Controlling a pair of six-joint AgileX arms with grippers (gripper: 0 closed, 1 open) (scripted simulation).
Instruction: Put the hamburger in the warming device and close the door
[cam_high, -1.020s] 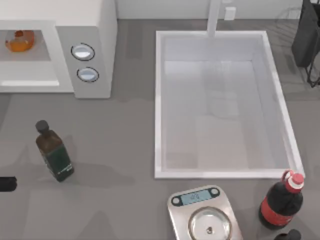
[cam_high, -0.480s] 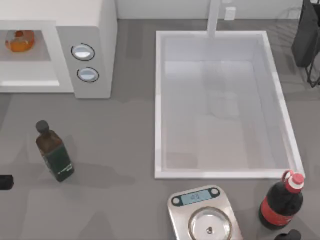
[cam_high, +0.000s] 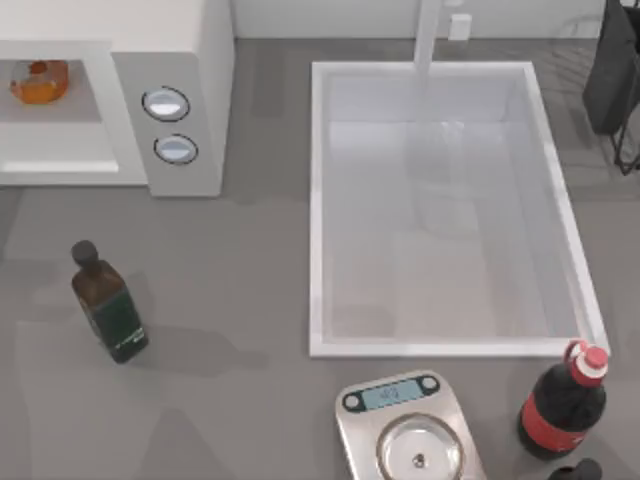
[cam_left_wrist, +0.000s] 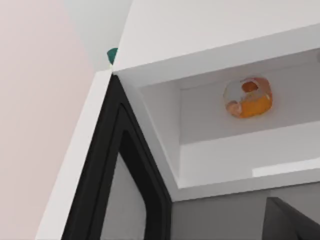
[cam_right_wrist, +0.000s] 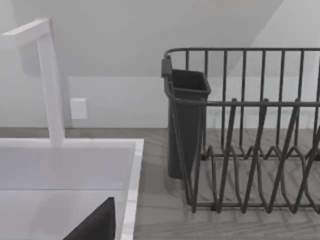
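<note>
Grey countertop (cam_high: 230, 300) spreads under the overhead camera, and the large white box-shaped microwave with two silver-rimmed knobs (cam_high: 185, 100) sits at the far left corner, its cavity open. And the first half looks done: the small orange-brown hamburger with its lighter top (cam_high: 40, 80) rests on the cavity floor, well back from the opening, and the left wrist camera has it sitting clear of the walls (cam_left_wrist: 247, 96).

What is left is the white-framed door with its dark-rimmed window (cam_left_wrist: 107, 170), swung wide and standing close in front of the left wrist camera. Whether the left gripper is spread or pressed together cannot be told. The right arm is off by the black wire dish rack (cam_right_wrist: 250, 135) at the far right; its fingers cannot be judged either.

For room, the door's sweep toward the cavity looks free. The dark green glass bottle with a black cap (cam_high: 108, 305) stands well in front of the microwave, the one thing to mind on the left side. The white rectangular sink basin (cam_high: 318, 200) lies to the right, apart from the job
</note>
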